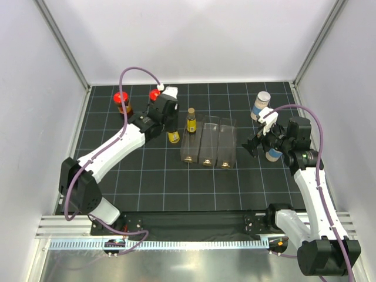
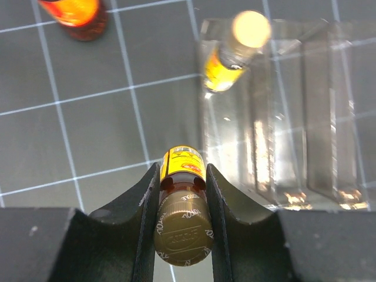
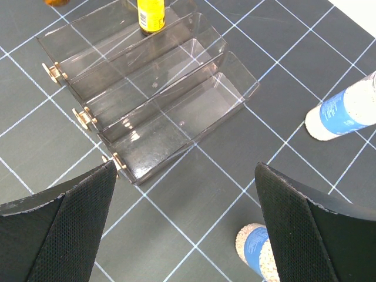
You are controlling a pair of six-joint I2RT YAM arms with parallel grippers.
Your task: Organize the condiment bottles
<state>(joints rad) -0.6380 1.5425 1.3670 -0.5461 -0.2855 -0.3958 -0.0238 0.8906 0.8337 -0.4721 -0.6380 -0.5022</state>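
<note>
We have left gripper [image 2: 183, 171] clamped on yellow-labelled bottle [image 2: 183, 230], roughly upright; rack [image 1: 226, 154] just beside at 3 o'clock, top view. Right gripper [image 3: 185, 167] jaws apart, empty.

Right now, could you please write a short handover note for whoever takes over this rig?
Left gripper: shut on a brown-capped yellow-labelled bottle, just left of the clear three-slot rack.
Right gripper: open, empty, near one white blue-labelled bottle.
Done: one yellow-labelled bottle stands in the rack's left slot.
To do: held bottle, that white bottle, second white bottle far right, two red-capped amber jars far left.
</note>
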